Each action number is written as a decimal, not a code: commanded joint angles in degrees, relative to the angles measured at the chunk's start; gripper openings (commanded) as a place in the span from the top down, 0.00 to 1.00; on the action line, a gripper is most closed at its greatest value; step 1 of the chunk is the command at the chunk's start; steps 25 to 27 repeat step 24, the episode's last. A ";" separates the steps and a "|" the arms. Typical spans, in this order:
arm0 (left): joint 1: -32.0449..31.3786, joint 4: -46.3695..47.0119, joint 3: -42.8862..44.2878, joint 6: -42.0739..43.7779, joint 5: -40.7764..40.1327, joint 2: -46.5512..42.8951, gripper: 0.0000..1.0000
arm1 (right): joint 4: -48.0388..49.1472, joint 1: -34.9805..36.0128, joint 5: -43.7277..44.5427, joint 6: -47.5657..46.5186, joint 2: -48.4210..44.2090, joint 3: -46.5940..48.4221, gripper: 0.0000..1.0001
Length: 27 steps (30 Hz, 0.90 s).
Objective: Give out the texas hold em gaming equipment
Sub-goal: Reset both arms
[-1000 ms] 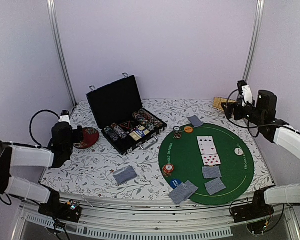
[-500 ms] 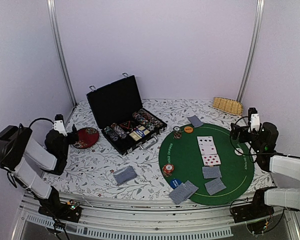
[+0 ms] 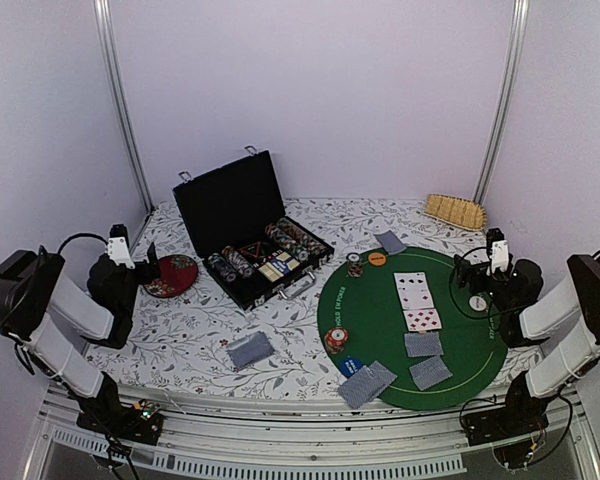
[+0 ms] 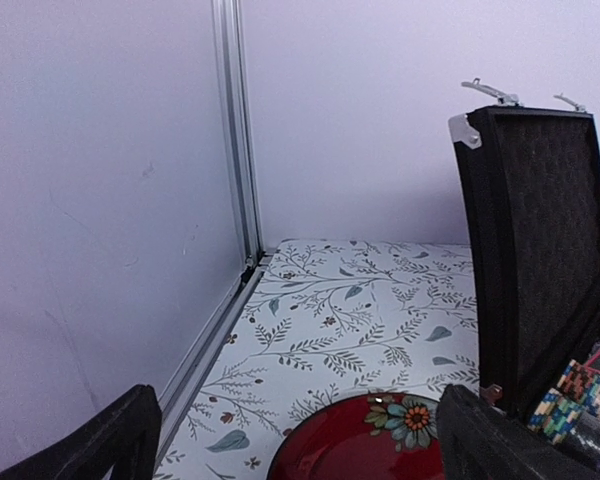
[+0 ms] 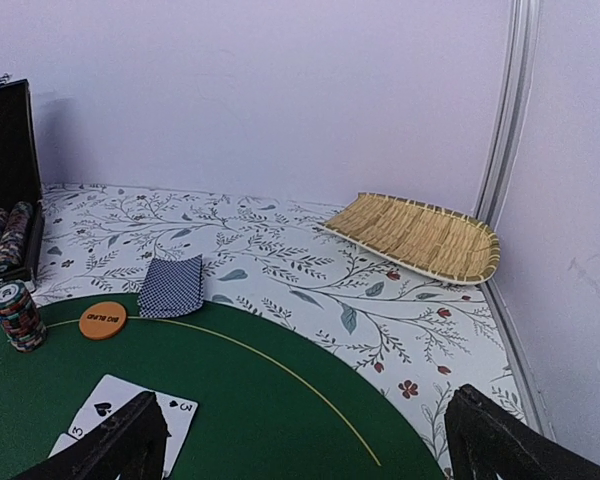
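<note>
- left pincer (image 4: pixel 300 452): fingers spread wide with nothing between them. it sits well above the left rim of the red dish (image 4: pixel 350 440), just beside the open black case (image 4: pixel 535 250) on the left of the tabletop (image 3: pixel 200 340).
- right pincer (image 5: pixel 310 450): also spread open and empty, hanging over the right part of the green mat (image 5: pixel 280 400).
- (on the overhead camera both arms sit out at their own sides, well apart from the cards in the middle.)
- face-up cards (image 3: pixel 417 300) lie in a short column near the middle of the mat.
- face-down pair (image 3: pixel 422 344) lies just nearer than that column, one card in front of the other.
- near-edge card (image 3: pixel 366 383) lies face down and overhangs the mat's near rim.
- lone card (image 3: pixel 250 350) lies face down on the tabletop, left of the mat.
- far card (image 5: pixel 172 285) lies face down on the tabletop, right at the mat's far edge.
- orange button (image 5: pixel 103 320) and a small chip stack (image 5: pixel 20 315) sit side by side just inside that far edge.
- red chip stack (image 3: pixel 336 340) and blue button (image 3: pixel 351 365) sit near each other on the mat's left side.
- white button (image 3: pixel 478 302) is on the mat's right side, near the right pincer.
- cased chips (image 3: pixel 280 243) stand in rows inside the case.
- woven tray (image 5: pixel 420 235) lies in the far right corner.
</note>
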 commanded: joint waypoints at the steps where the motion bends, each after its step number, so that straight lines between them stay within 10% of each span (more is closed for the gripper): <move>1: 0.53 0.51 0.67 -0.14 0.51 0.48 0.02 | 6.44 -0.57 -2.32 0.39 2.09 0.73 0.01; 27: 0.61 0.06 0.83 -0.11 1.12 0.37 0.02 | 6.01 -0.75 -2.81 0.53 2.03 0.93 0.01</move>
